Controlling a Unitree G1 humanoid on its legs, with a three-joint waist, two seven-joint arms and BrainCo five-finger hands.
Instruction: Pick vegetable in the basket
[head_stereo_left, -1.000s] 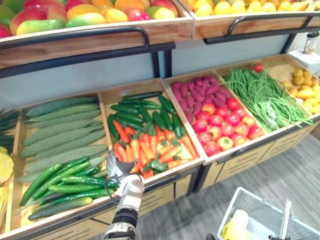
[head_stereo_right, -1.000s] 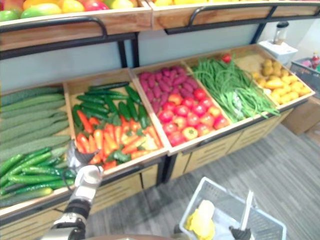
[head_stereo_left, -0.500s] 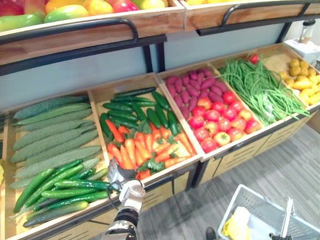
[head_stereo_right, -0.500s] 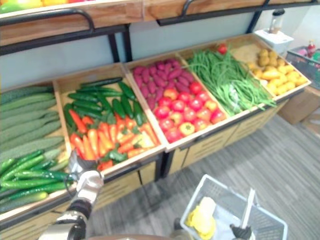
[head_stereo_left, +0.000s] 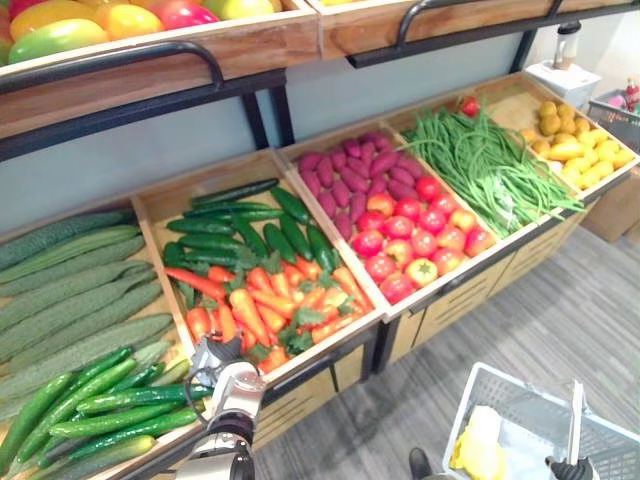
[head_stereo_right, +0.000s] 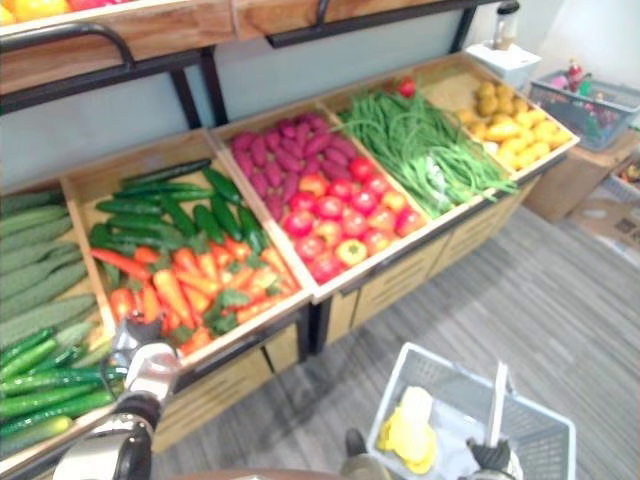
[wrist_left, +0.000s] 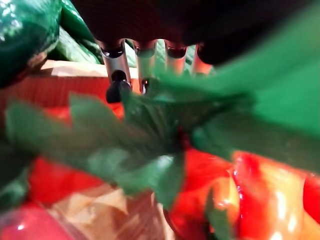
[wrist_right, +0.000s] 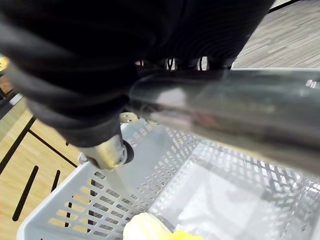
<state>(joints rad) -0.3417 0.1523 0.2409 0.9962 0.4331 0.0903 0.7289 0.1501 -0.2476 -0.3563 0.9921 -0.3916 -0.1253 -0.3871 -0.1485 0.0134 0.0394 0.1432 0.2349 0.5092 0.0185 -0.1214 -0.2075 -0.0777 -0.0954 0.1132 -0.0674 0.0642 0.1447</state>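
Observation:
My left hand (head_stereo_left: 232, 380) is at the front edge of the wooden crate (head_stereo_left: 160, 200) of orange-red carrots (head_stereo_left: 270, 300) with green tops. In the left wrist view, green leaves (wrist_left: 150, 125) and carrots (wrist_left: 250, 185) lie right against that hand. Dark green cucumbers (head_stereo_left: 250, 225) fill the back of the same crate. A grey plastic basket (head_stereo_left: 505, 395) hangs low on the right with a yellow item (head_stereo_left: 476, 450) inside. My right hand (head_stereo_right: 490, 458) is shut on the basket's handle (wrist_right: 225, 107).
Long cucumbers (head_stereo_left: 90, 400) fill the crate to the left. To the right are crates of purple roots and tomatoes (head_stereo_left: 400, 220), green beans (head_stereo_left: 490, 165) and yellow produce (head_stereo_left: 575, 140). A fruit shelf with a black rail (head_stereo_left: 120, 60) overhangs. Grey floor (head_stereo_left: 560, 310) lies on the right.
The whole picture has shifted left as the camera turned. My left hand has stayed at the front of the carrot crate. My right hand has kept hold of the basket's handle.

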